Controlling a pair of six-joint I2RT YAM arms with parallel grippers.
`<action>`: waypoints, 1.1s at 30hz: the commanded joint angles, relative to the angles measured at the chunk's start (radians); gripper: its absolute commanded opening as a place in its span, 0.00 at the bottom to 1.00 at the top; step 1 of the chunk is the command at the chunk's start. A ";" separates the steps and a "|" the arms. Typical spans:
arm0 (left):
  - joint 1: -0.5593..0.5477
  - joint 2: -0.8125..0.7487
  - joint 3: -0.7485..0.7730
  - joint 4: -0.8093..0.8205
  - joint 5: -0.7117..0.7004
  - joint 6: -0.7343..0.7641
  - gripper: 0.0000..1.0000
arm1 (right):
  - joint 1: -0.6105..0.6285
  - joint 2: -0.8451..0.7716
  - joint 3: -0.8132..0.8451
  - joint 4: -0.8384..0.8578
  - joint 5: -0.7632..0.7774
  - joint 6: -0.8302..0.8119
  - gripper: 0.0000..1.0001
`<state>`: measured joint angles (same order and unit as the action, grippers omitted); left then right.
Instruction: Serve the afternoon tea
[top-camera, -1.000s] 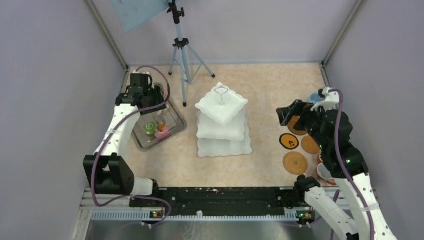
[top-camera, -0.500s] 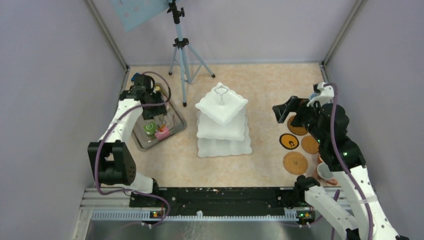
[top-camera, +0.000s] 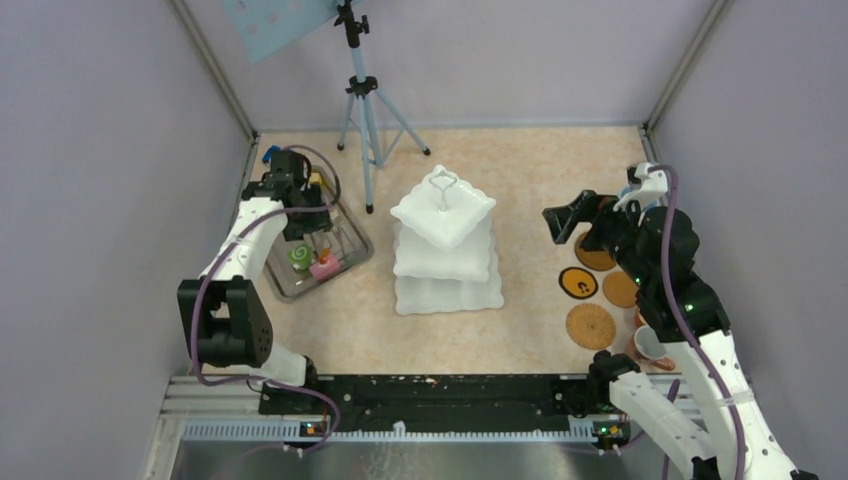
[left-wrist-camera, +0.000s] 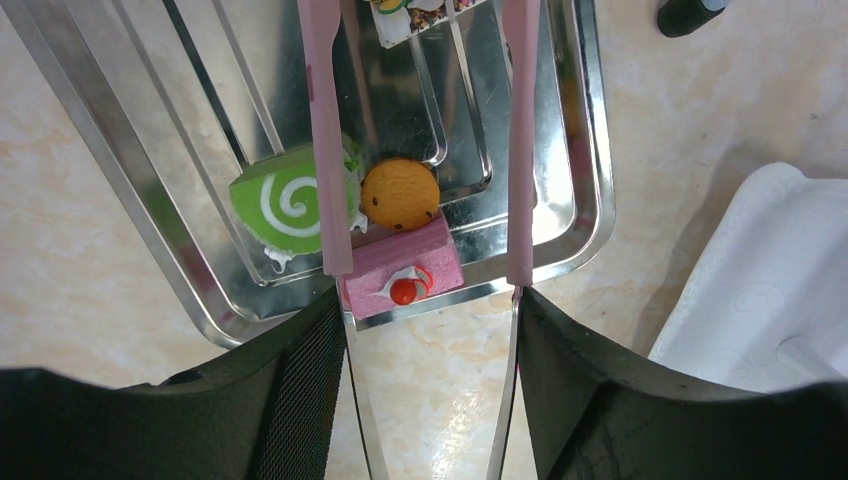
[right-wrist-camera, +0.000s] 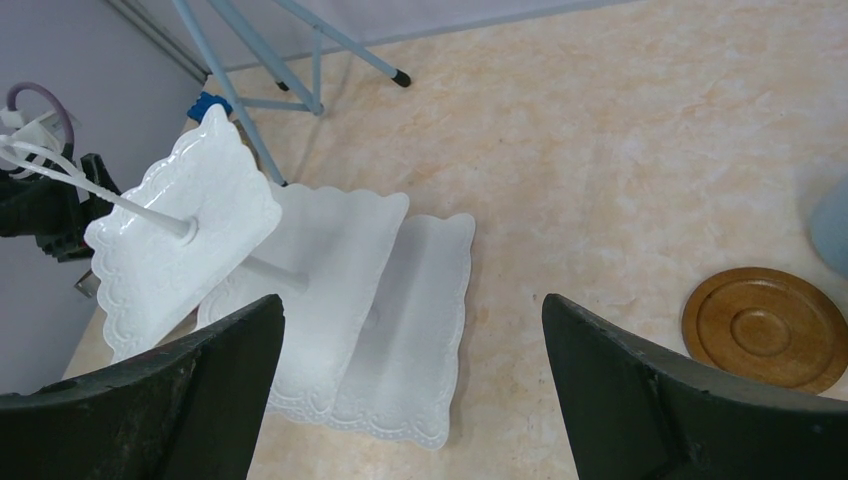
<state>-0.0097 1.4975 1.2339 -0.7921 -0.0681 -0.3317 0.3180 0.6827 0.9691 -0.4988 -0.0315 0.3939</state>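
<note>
The white three-tier stand (top-camera: 445, 245) stands mid-table and also shows in the right wrist view (right-wrist-camera: 330, 300). My left gripper (top-camera: 300, 215) is part open on metal tongs with pink tips (left-wrist-camera: 325, 150), held over the steel tray (left-wrist-camera: 590, 150). The open tongs straddle an orange pastry (left-wrist-camera: 400, 193) and a pink cake (left-wrist-camera: 405, 268); a green roll (left-wrist-camera: 285, 200) lies beside the left tip. My right gripper (top-camera: 570, 220) is open and empty above the table between the stand and the brown coasters (top-camera: 590, 325). A pinkish mug (top-camera: 648, 345) and a blue mug (top-camera: 630, 195) stand at the right.
A blue tripod (top-camera: 365, 110) stands behind the stand, near the steel tray (top-camera: 355, 245). A blue toy car (top-camera: 268, 155) sits at the tray's far corner. One coaster (right-wrist-camera: 765, 328) lies right of my right gripper (right-wrist-camera: 410, 310). Walls enclose the table on three sides.
My left wrist has shifted a little over the tray with the tongs. My right gripper has moved slightly left and away from the coasters.
</note>
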 joint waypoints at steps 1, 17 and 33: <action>-0.012 0.023 0.000 0.065 0.017 -0.025 0.65 | 0.007 -0.001 -0.005 0.037 -0.005 -0.006 0.99; -0.039 0.054 -0.015 0.086 -0.019 -0.035 0.71 | 0.009 0.016 -0.012 0.050 -0.001 -0.008 0.99; -0.042 0.107 -0.031 0.130 -0.040 -0.041 0.70 | 0.008 0.006 -0.013 0.042 0.002 -0.006 0.99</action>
<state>-0.0479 1.5932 1.2144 -0.7094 -0.0887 -0.3653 0.3180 0.7002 0.9558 -0.4862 -0.0307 0.3935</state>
